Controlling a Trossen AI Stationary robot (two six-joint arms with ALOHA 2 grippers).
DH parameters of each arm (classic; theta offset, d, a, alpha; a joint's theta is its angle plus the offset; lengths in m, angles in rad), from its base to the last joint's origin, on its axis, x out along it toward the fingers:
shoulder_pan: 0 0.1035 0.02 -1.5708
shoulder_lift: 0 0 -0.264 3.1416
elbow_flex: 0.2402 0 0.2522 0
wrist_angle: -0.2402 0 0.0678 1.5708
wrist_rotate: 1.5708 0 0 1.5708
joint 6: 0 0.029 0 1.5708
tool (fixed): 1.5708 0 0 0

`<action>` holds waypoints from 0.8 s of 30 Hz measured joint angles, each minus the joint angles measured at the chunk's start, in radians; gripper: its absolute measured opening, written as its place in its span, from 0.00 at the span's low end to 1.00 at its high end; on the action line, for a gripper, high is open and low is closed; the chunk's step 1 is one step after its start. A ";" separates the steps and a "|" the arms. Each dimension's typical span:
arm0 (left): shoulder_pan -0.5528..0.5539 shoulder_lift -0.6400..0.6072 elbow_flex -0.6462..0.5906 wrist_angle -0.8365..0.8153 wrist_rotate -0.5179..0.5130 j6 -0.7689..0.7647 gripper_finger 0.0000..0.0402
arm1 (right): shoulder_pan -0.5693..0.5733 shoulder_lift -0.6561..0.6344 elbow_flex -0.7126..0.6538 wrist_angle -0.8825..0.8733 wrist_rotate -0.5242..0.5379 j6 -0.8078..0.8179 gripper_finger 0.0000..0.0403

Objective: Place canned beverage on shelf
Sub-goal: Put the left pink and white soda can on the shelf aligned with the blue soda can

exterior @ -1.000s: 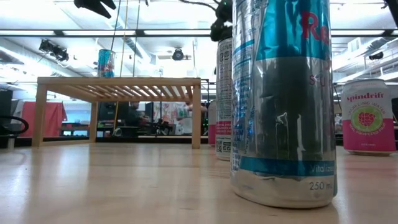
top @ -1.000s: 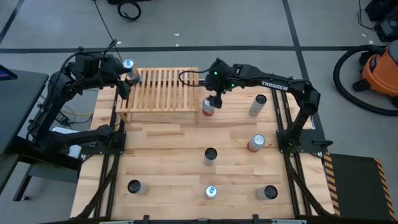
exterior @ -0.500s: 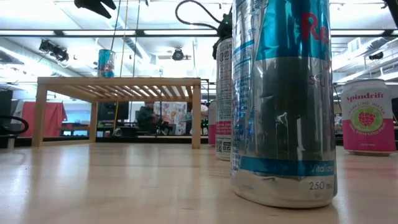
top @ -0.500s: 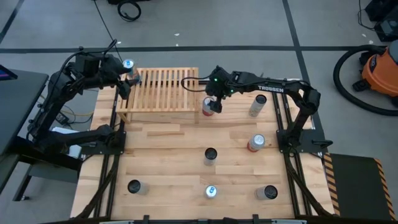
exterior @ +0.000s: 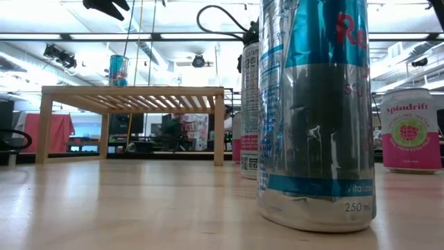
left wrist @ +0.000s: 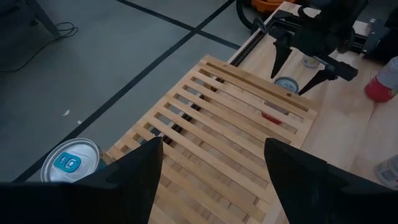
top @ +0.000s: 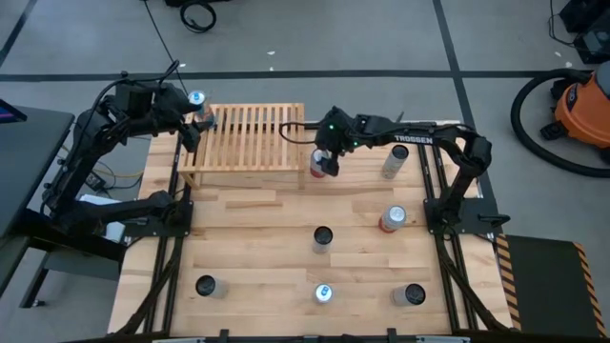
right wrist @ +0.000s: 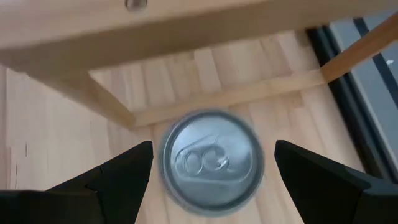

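The light-wood slatted shelf [top: 248, 138] stands at the table's far side. A blue-topped can [top: 197, 99] stands upright with its base on the shelf's far-left corner [exterior: 118, 71]. My left gripper [left wrist: 212, 142] hovers open beside that can, with only slats between its fingers. A red-and-silver can [top: 319, 164] stands on the table by the shelf's right near leg. My right gripper [right wrist: 212, 144] hangs open just over it. Its fingers stand on either side of the can's silver top [right wrist: 211, 163] without touching it.
Several more cans stand upright across the table: one right of my right gripper [top: 395, 160], one at mid-right [top: 392, 219], one in the middle [top: 322, 238], and others along the near edge [top: 324, 292]. An orange vacuum [top: 581, 105] sits on the floor beyond the right edge.
My right gripper has come down toward the red-and-silver can beside the shelf, staying open. The cans and the shelf have stayed in place.
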 joint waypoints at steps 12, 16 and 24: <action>0.000 0.000 0.000 0.000 0.000 -0.002 0.70 | 0.001 -0.001 -0.044 0.064 0.000 0.023 0.86; 0.000 0.000 0.000 0.000 0.000 -0.002 0.70 | 0.001 -0.001 -0.056 0.068 0.004 0.023 0.86; 0.000 0.000 0.000 0.000 0.000 -0.002 0.70 | 0.001 -0.001 -0.055 0.086 0.002 0.017 0.86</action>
